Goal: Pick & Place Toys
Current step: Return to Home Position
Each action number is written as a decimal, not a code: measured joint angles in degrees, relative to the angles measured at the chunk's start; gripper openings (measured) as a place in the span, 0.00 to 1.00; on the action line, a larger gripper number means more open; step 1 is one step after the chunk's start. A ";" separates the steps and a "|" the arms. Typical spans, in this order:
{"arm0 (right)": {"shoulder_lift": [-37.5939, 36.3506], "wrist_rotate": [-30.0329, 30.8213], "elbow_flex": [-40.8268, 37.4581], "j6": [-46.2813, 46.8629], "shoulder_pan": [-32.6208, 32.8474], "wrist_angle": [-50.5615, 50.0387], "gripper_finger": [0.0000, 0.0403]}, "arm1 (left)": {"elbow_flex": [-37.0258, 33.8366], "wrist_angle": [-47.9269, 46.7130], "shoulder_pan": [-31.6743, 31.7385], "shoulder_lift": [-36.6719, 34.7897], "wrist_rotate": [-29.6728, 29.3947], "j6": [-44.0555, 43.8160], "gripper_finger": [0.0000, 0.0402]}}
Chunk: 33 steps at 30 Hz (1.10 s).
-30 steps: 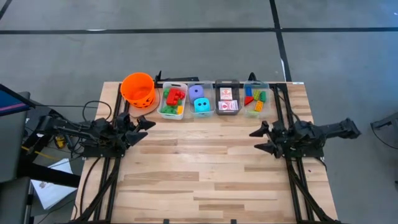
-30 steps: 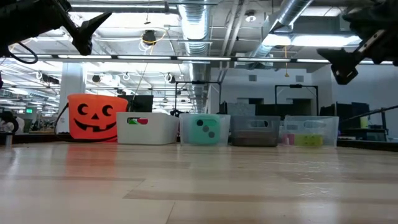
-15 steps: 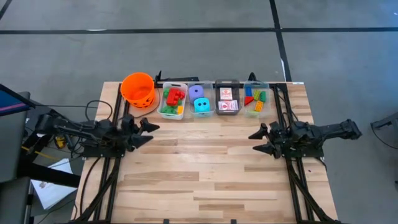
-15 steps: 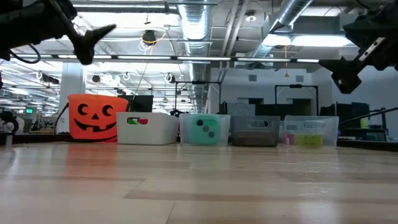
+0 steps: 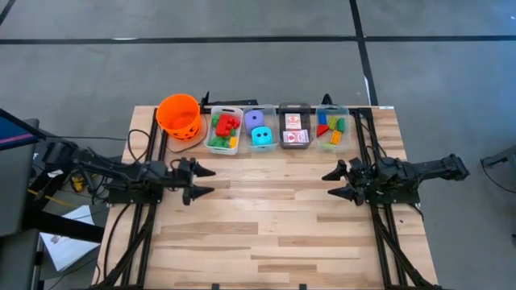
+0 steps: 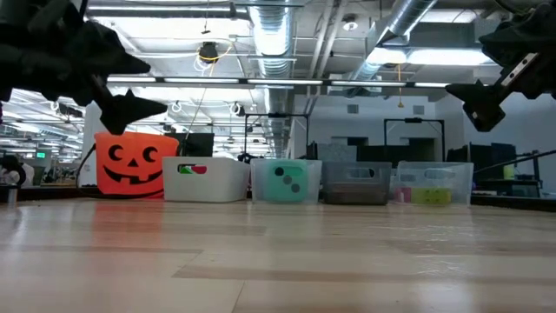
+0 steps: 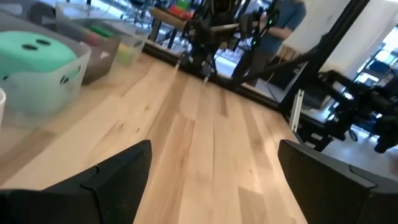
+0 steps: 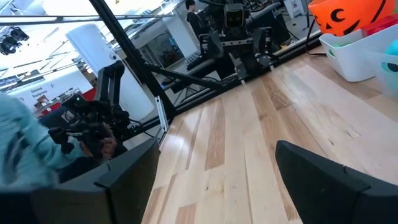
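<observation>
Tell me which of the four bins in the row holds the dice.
The second bin from the orange bucket: it holds a purple die and a teal die, while the other three hold bricks or cards.

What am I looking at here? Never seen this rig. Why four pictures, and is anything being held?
It is a two-armed robot at a wooden table. One picture looks straight down from above, one looks level across the tabletop, and two come from cameras mounted on the arms' wrists. Along the far edge stand an orange bucket and four bins holding coloured bricks, a purple die, a teal die and cards. The left pincer and right pincer hang above bare wood at the sides, both open and holding nothing.
</observation>
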 joint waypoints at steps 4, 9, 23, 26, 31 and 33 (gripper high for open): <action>0.00 0.00 0.00 0.00 0.00 -0.02 0.78 | -0.02 0.06 0.00 1.84 -0.04 -0.11 0.85; 0.00 0.00 -0.02 0.00 0.02 -0.09 0.78 | -0.02 0.05 0.00 2.33 -0.24 -0.17 0.85; 0.00 0.00 -0.02 0.00 0.00 -0.15 0.78 | -0.04 0.06 0.00 2.28 -0.19 -0.20 0.85; 0.00 0.00 -0.02 0.00 0.02 -0.15 0.78 | -0.04 0.06 0.00 2.28 -0.17 -0.20 0.85; 0.00 0.00 -0.03 0.00 0.02 -0.15 0.78 | -0.04 0.06 0.00 2.28 -0.14 -0.21 0.85; 0.00 0.00 -0.04 0.00 0.00 -0.15 0.78 | -0.04 0.07 0.00 2.28 0.02 -0.22 0.85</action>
